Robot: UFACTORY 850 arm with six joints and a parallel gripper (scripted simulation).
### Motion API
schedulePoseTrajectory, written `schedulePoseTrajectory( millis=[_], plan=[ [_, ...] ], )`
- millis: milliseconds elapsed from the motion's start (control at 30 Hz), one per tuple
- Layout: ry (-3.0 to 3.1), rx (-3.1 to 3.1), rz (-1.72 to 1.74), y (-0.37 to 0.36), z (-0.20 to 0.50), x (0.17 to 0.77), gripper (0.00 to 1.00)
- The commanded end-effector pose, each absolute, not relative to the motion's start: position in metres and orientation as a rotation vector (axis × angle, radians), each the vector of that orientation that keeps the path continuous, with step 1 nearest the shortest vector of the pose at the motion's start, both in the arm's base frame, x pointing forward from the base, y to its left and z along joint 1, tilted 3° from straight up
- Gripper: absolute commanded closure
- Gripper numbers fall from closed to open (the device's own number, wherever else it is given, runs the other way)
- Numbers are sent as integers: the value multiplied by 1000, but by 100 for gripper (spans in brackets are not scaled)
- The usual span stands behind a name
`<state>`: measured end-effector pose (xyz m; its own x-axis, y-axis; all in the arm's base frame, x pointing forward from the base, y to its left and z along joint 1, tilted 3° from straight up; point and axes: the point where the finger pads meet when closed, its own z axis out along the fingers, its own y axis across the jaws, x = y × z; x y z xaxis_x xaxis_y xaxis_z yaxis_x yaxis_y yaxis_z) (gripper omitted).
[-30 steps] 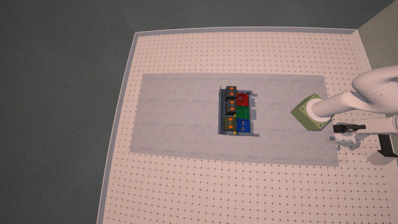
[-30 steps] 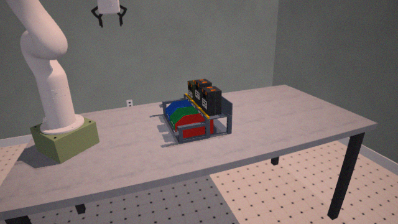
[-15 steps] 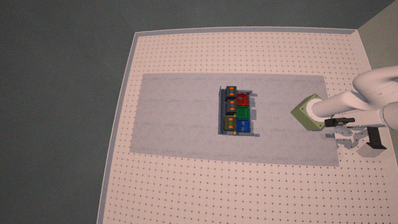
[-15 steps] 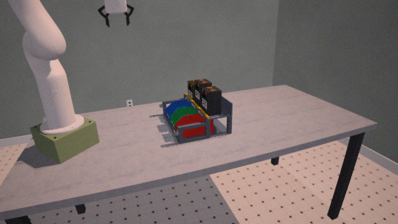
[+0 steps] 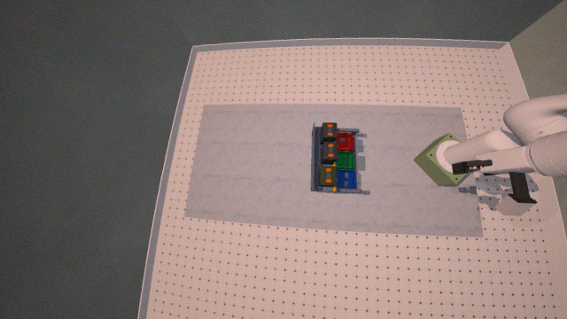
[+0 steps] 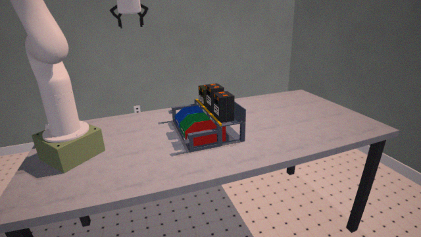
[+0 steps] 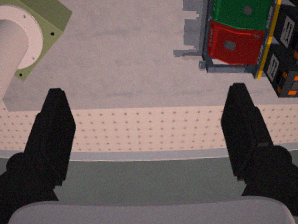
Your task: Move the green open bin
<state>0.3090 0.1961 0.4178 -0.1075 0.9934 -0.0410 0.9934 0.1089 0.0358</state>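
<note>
The green open bin (image 5: 345, 159) sits on the low grey shelf (image 5: 337, 159) in the middle of the table, between a red bin (image 5: 345, 142) and a blue bin (image 5: 346, 178). It also shows in the side view (image 6: 194, 119) and in the wrist view (image 7: 242, 6). My gripper (image 6: 128, 16) is open and empty, high in the air above the table's edge near the arm's base. It shows in the top view (image 5: 472, 167) and in the wrist view (image 7: 149, 132), far from the shelf.
Three dark boxes with orange marks (image 5: 329, 152) stand on the shelf's raised back row (image 6: 217, 100). The arm's green base block (image 5: 438, 159) sits on the table end (image 6: 69, 148). The table edge runs under the gripper in the wrist view.
</note>
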Motion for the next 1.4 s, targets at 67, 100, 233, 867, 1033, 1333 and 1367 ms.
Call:
schedulePoseTrajectory(
  millis=[67, 100, 233, 867, 1033, 1333, 1367],
  plan=[
    [2299, 2062, 1, 182, 420, 337, 0],
    [2299, 2062, 1, 182, 420, 337, 0],
    [2299, 2062, 1, 182, 420, 337, 0],
    [2299, 2062, 1, 159, 423, 380, 0],
    [2299, 2062, 1, 145, 424, 407, 0],
    [2299, 2062, 1, 135, 425, 424, 0],
    [2299, 2062, 1, 135, 425, 424, 0]
  ],
)
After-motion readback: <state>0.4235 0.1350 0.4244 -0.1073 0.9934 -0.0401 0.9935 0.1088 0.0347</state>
